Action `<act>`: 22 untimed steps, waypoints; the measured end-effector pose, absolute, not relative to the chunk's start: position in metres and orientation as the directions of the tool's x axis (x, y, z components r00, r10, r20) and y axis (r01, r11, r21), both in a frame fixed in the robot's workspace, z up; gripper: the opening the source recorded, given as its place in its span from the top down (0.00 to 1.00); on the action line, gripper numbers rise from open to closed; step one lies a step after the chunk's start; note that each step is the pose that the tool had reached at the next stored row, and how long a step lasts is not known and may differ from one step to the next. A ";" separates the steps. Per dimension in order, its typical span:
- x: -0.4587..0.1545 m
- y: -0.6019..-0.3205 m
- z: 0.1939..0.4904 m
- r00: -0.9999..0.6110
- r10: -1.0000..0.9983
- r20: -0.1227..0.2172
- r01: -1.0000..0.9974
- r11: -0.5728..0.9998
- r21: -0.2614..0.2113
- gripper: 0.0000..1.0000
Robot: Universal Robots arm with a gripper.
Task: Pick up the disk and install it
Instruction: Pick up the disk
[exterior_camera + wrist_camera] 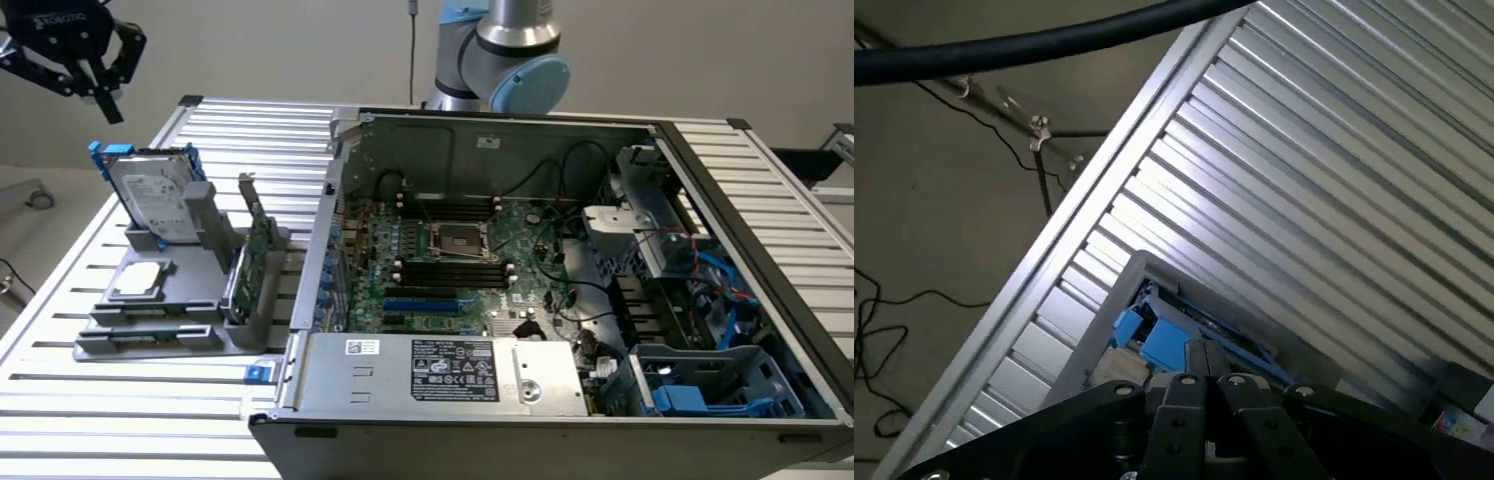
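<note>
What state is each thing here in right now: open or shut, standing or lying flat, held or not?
gripper: shut, holding nothing, above the disk and apart from it.
disk: standing upright in the grey holder, not held.
small processor: lying flat on the holder.
green card: standing on edge in the holder.
computer case: open, side cover off, insides showing.

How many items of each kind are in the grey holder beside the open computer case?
Large hard drive with blue rails: 1
Small flat silver processor: 1
Green circuit card: 1
Total: 3
</note>
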State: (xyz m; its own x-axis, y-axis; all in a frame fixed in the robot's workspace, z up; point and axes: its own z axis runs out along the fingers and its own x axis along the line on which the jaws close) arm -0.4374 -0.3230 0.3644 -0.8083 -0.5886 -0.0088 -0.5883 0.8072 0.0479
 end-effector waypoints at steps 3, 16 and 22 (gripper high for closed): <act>-0.437 -0.323 0.364 -0.775 -0.631 -0.008 -0.631 0.774 0.046 0.89; -0.437 -0.323 0.364 -0.606 -0.796 -0.004 -0.795 0.605 0.043 0.89; -0.437 -0.323 0.364 -0.516 -0.857 -0.003 -0.856 0.515 0.042 0.89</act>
